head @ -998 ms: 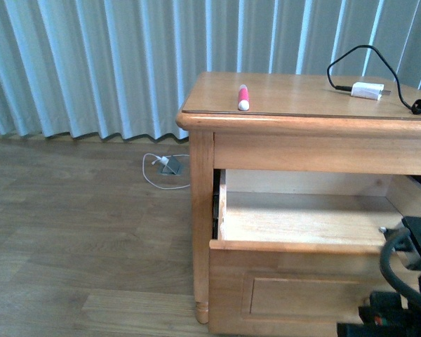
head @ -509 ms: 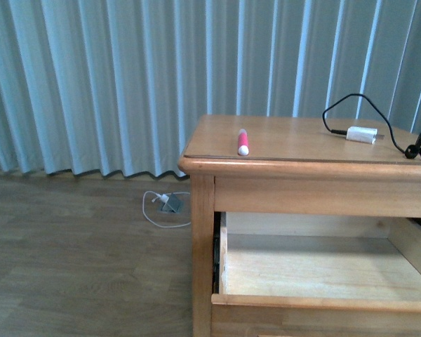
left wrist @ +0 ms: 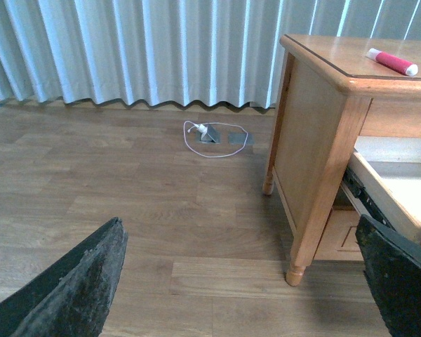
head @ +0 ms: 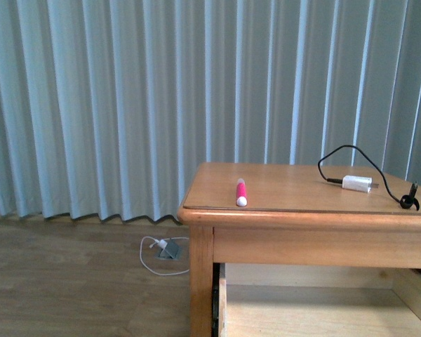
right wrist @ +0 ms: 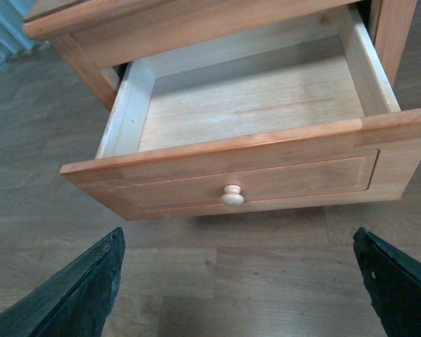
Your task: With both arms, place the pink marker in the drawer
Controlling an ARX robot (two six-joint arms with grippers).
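The left pincer (left wrist: 238, 228) is spread wide and empty, over the wooden floor (left wrist: 126, 203) off the dresser's left corner. From it, the pink marker (left wrist: 391, 62) lies well apart, ahead and toward the robot's right, up on the worktop (left wrist: 323, 53) near that end.

In the front view the pink marker (head: 241, 192) lies flat, its long axis running nearly front to back across the worktop (head: 295, 184), with the white rounded cap toward the near edge. It is short, thick and bright pink, touching nothing, and well apart from the white charger block (head: 356, 183).

The right pincer (right wrist: 238, 235) is also wide open and holds nothing. It hangs in front of the drawer (right wrist: 266, 175), which stands pulled out with its pale interior bare, the knob (right wrist: 231, 196) just ahead of the fingers. The marker does not show in the right wrist view.

The left arm looks the nearer one for the pickup (neither arm shows in the front view, so this rests on the wrist views). Closing across the marker's width would probably call for fingers set crosswise to that front-to-back axis.
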